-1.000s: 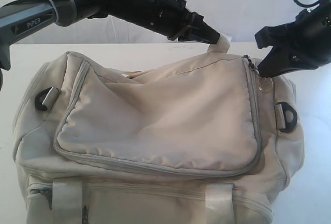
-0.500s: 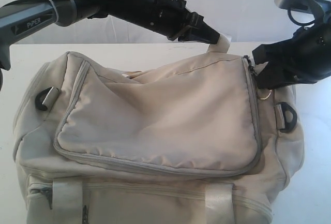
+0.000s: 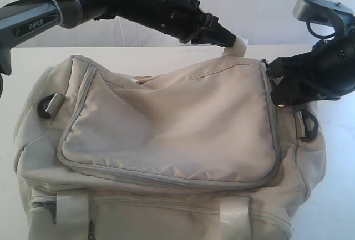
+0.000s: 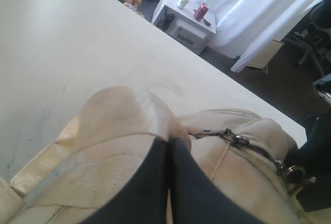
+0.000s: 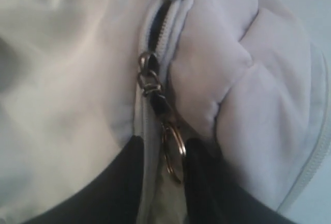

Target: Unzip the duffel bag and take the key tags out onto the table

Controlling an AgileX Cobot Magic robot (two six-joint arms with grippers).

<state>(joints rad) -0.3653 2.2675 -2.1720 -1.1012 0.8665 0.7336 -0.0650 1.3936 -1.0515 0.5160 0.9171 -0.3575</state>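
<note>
Beige fabric duffel bag (image 3: 166, 123), soft and slumped, sits on the broad flat white table (image 3: 138, 56) and fills most of the exterior view. Its cloth is matte and creased. A large top panel with rounded corners is edged in grey zipper trim (image 3: 270, 123). Flat cream webbing straps (image 3: 71, 215) run down the near side, and a black plastic D-ring (image 3: 47, 106) hangs at each end.

At the bag's far top edge, a cream webbing handle (image 3: 240, 45) stands up in a loop, pinched flat in the left gripper (image 3: 228, 40). In the left wrist view, that gripper's dark fingers (image 4: 150, 182) press together on the woven strap. The black and grey left arm (image 3: 111, 1) comes in from the upper left and slopes gently down across the far side of the bag.

At the bag's right end, the right gripper (image 3: 277, 93) points left and slightly down at the zipper line. Its black right arm (image 3: 333, 62) bends in from the right edge. In the right wrist view the jaws stand somewhat apart, one on each side of the zipper. The small metal zipper slider (image 5: 149, 74) lies just ahead of them. A thin brass-coloured metal ring (image 5: 174, 149) linked to the slider hangs loose in the gap, close against one finger and not clamped. A short dark slit shows in the zipper beyond the slider.

A white draped cloth backdrop (image 3: 266, 1) hangs behind the table.
</note>
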